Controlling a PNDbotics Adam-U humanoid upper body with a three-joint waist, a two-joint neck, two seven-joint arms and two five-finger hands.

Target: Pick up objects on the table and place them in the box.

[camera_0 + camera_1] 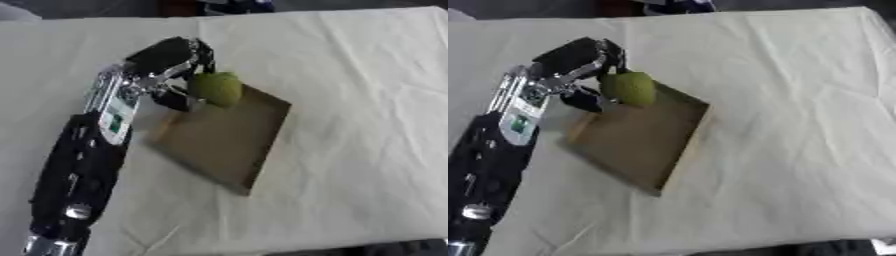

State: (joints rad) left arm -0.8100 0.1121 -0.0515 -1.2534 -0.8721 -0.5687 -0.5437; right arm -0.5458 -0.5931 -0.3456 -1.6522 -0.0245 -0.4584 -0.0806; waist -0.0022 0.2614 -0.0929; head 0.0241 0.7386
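A round green fruit (216, 88) hangs over the far corner of the flat brown cardboard box (229, 145). My left hand (171, 62) comes in from the left with its fingers curled round the fruit from above and behind. The thumb (175, 101) shows dark below the fruit. The box lies askew on the white tablecloth, and its inside looks bare. My right hand shows in neither view.
The white cloth (359, 100) covers the whole table, with creases to the right and front. My left forearm (83, 165) stretches along the left side of the box. Dark shapes lie past the table's far edge (227, 6).
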